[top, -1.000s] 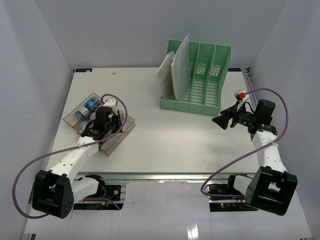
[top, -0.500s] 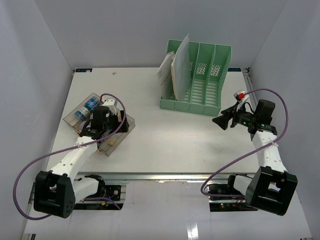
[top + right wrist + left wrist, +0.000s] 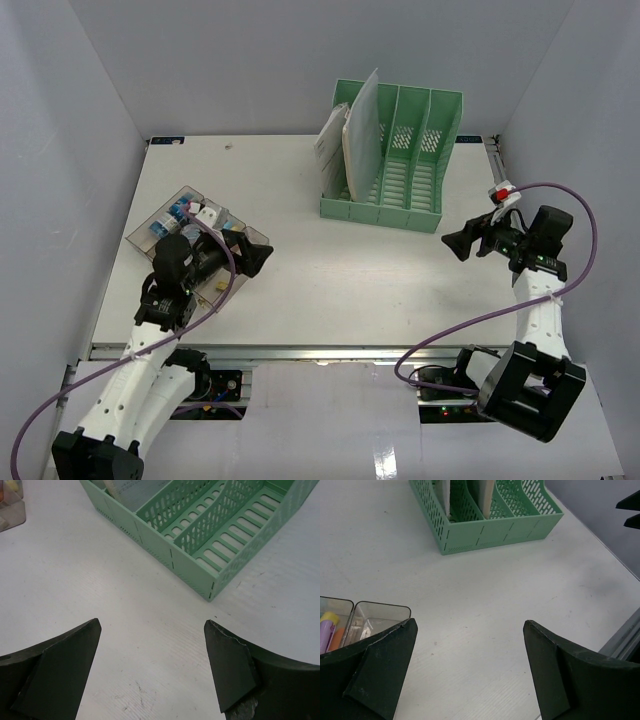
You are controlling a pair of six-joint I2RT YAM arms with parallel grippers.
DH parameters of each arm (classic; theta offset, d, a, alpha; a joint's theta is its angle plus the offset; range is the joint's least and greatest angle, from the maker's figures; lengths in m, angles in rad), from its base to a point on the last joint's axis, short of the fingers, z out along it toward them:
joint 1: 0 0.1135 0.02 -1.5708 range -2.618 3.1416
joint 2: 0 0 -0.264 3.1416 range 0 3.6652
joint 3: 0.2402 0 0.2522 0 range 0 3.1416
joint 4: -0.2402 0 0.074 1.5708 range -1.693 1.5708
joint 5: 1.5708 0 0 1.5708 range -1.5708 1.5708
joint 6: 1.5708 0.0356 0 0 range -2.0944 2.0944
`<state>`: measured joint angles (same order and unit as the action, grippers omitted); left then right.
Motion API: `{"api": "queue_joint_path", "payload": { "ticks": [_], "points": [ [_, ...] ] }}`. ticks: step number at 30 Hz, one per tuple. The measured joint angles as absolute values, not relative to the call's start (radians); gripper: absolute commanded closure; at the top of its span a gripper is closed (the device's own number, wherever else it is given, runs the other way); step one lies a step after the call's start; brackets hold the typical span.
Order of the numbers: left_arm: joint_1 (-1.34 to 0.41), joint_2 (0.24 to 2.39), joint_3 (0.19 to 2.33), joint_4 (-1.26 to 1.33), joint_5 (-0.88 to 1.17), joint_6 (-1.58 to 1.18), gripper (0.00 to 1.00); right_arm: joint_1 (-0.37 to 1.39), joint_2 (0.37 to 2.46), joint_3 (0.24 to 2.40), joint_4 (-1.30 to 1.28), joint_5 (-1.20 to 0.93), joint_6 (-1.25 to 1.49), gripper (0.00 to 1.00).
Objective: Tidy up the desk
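Left arm (image 3: 150, 320) sits higher vs. 1 s ago, when it reached over the clear tray (image 3: 143, 240). Right arm (image 3: 535, 290) is nudged a bit outward to the right. My read: you're done w/ the tray drop-off and are resetting, not starting a new grab. The desk (image 3: 300, 290) fills the whole workspace under both arms, metal rail along its near edge, and its middle carries no loose items that I can spot. So the tidy looks near finished, though that's a judgement only. Green file rack (image 3: 382, 206) stands upright at the far centre, w/ papers (image 3: 357, 125) leaning in its left slots and the other slots bare. The tray lies flat at the near left w/ small stuff in its compartments, incl. a yellow and a purple marker-like thing seen from the left wrist; can't ID them further. Left gripper (image 3: 262, 258) hovers just past the tray's right corner, aimed across the desk. Its fingers (image 3: 380, 670) are spread wide, w/ nothing between them and touching nothing. Right gripper (image 3: 450, 245) hangs near the rack's right end, also spread wide and carrying nothing.
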<state>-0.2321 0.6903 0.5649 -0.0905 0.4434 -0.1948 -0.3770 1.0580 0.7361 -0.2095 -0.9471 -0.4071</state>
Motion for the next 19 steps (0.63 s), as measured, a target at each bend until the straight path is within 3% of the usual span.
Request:
{"api": "queue_joint_path", "payload": {
  "ticks": [19],
  "points": [
    [-0.232,0.611,0.547,-0.090,0.475,-0.196,0.02,-0.522,0.987,0.707,-0.164,-0.737,-0.226,0.10]
  ]
}}
